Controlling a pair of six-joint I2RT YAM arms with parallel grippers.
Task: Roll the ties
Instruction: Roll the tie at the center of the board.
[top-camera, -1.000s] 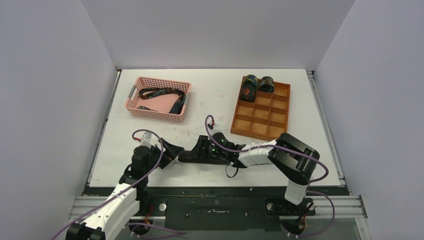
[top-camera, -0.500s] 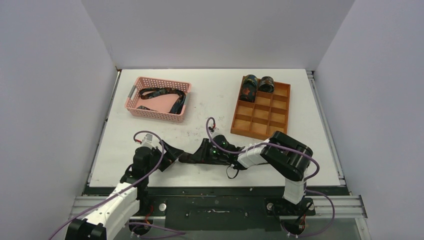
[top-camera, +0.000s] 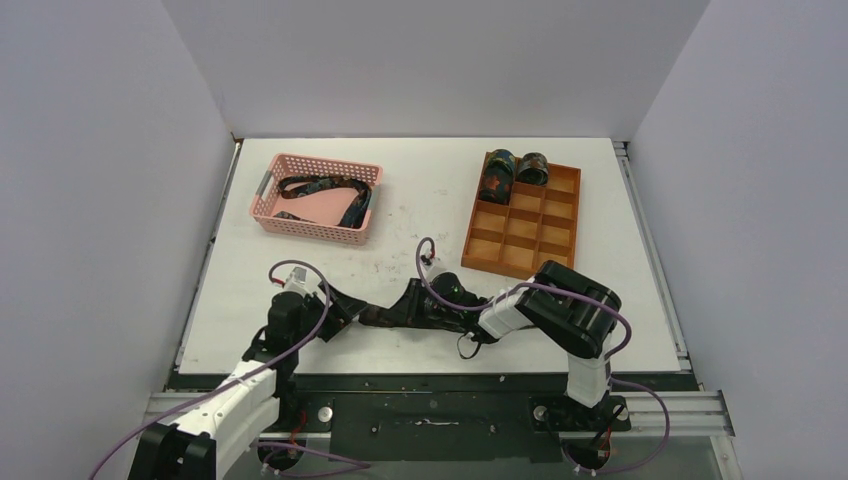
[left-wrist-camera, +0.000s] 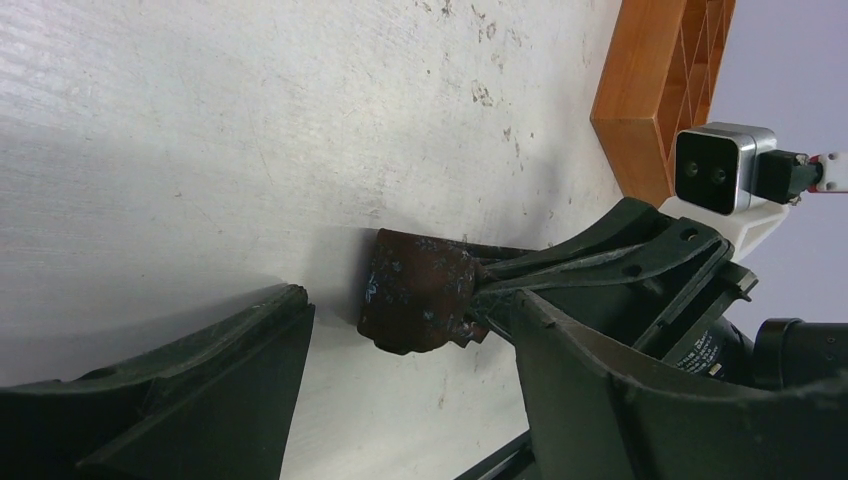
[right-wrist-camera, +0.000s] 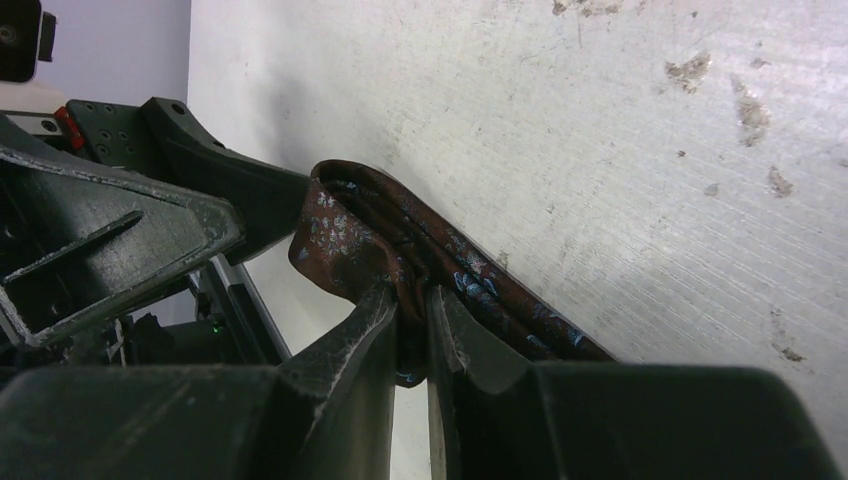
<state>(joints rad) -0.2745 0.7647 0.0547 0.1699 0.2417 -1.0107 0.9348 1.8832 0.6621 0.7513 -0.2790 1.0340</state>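
Observation:
A dark speckled tie (top-camera: 374, 317) lies partly rolled on the white table near the front edge. My right gripper (top-camera: 398, 312) is shut on it; in the right wrist view its fingers (right-wrist-camera: 372, 330) pinch the folded cloth (right-wrist-camera: 345, 235) from both sides. My left gripper (top-camera: 345, 305) is open just left of the roll; in the left wrist view its jaws stand wide on either side of the tie's rolled end (left-wrist-camera: 415, 290). Three rolled ties (top-camera: 497, 176) (top-camera: 532, 168) sit in the back cells of the wooden tray (top-camera: 520, 255).
A pink basket (top-camera: 268, 205) at the back left holds an unrolled tie (top-camera: 330, 186). The wooden tray's corner shows in the left wrist view (left-wrist-camera: 650, 110). Purple cables loop over both arms. The table's front edge lies just in front of the grippers.
The right arm's elbow has swung a little to the left while its gripper has closed on the tie. The left gripper has closed slightly.

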